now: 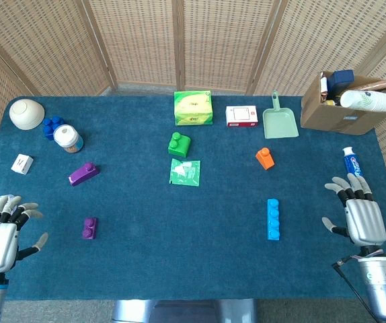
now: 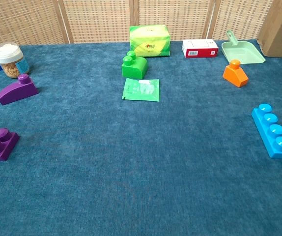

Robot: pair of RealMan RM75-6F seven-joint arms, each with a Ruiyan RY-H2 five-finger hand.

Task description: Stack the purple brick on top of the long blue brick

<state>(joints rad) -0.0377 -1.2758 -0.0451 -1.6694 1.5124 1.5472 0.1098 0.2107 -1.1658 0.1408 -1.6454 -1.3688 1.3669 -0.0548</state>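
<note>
- Purple brick (image 1: 89,228) lies front-left on the surface (image 1: 146,262), near left hand (image 1: 1,235); long blue brick (image 1: 273,219) sits well apart, towards right hand (image 1: 361,215).
- Both hands rest w/ fingers spread wide, nothing held.
- Judged best: brick to be gripped across its sides, studs kept up, aligned over blue studs.
- Hands seen in head view only; chest view shows studs clearly.
</note>
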